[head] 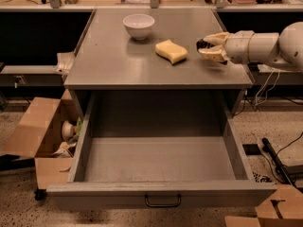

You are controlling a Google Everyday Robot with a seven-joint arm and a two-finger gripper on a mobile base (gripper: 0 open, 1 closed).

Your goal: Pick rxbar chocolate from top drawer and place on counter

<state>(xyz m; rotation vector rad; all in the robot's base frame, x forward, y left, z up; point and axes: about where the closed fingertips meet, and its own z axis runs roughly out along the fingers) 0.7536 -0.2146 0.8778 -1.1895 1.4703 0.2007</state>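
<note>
Camera view: gripper (205, 46) at right-centre of frame, over the right part of the table (118, 60). Jaws are opening at a small dark item, prob. the rxbar chocolate (202, 43), just right of the yellow sponge (171, 51). Top drawer (161, 162) stands open at bottom of frame; bar isn't in it. Bar looks light, flat, fairly stiff, w/ slick wrapper. Best held across the narrow width, mid-length, w/ modest squeeze. White bowl (138, 25) sits upper centre.
</note>
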